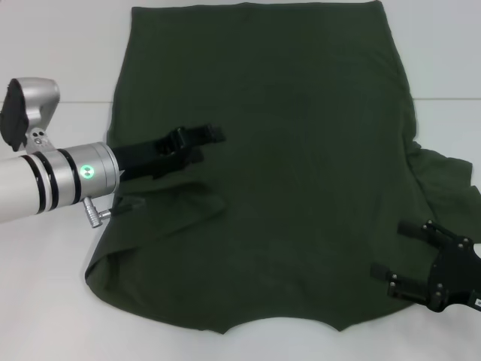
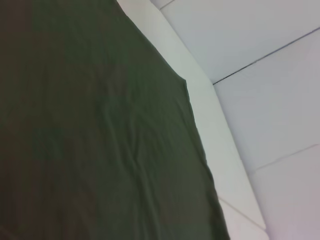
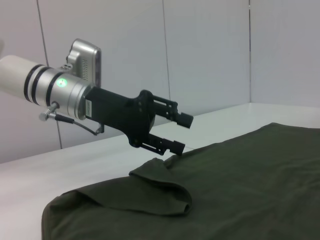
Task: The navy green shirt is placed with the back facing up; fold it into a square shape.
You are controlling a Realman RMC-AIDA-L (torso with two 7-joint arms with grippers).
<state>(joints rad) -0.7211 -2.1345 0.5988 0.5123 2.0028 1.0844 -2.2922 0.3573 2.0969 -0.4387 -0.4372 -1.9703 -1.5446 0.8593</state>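
Note:
The navy green shirt (image 1: 285, 173) lies flat on the white table, plain side up, with the collar toward me. Its left sleeve is folded inward over the body (image 3: 160, 192). Its right sleeve (image 1: 445, 184) still lies spread outward. My left gripper (image 1: 207, 141) is open and empty, just above the shirt beside the folded sleeve. It also shows in the right wrist view (image 3: 180, 133), clear of the cloth. My right gripper (image 1: 392, 252) is open and empty, low by the shirt's right edge near the collar end. The left wrist view shows shirt cloth (image 2: 100, 140) and the table's edge.
The white table (image 1: 52, 286) shows bare on both sides of the shirt and along the near edge. In the left wrist view the table's far edge (image 2: 220, 140) runs beside a light tiled wall (image 2: 270, 100). A pale wall (image 3: 200, 50) stands behind the table.

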